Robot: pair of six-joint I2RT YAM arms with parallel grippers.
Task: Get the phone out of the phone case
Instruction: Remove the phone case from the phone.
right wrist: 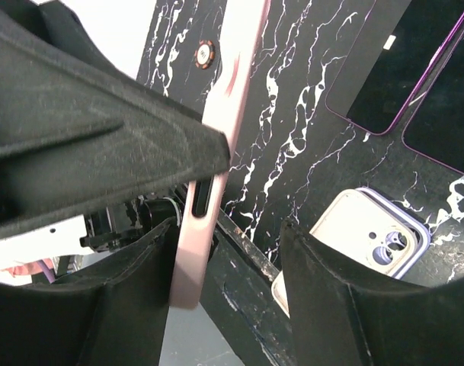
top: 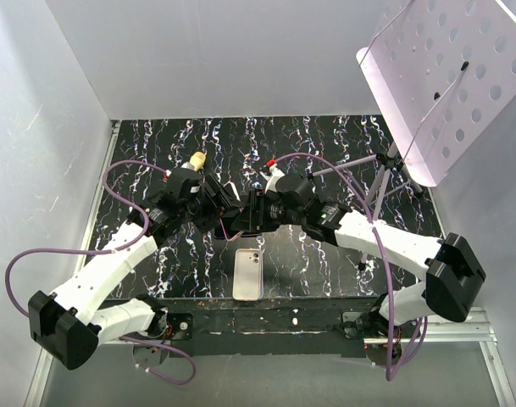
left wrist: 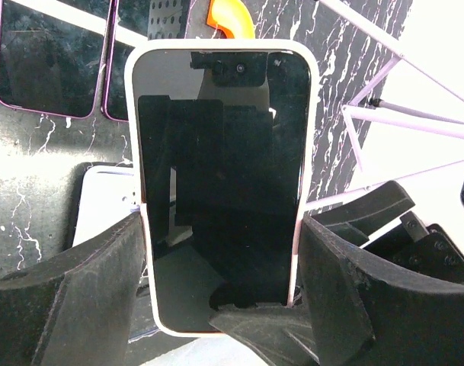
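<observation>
A phone (left wrist: 224, 152) with a dark screen sits in a pale pink case (right wrist: 232, 91), held upright above the table. My left gripper (left wrist: 220, 229) is shut on the case's two long sides, screen towards its camera. My right gripper (right wrist: 230, 229) is open, with the case's edge against its left finger (right wrist: 140, 290) and the other finger well apart from it. One right finger (left wrist: 254, 332) crosses the phone's lower end in the left wrist view. In the top view both grippers (top: 241, 212) (top: 258, 212) meet at mid-table and hide the phone.
A white phone (top: 248, 273) lies back up near the front edge, also in the right wrist view (right wrist: 369, 229). Two dark phones with purple rims (left wrist: 45, 61) (right wrist: 384, 69) lie flat on the marbled table. A perforated white board (top: 444, 76) on a stand is at back right.
</observation>
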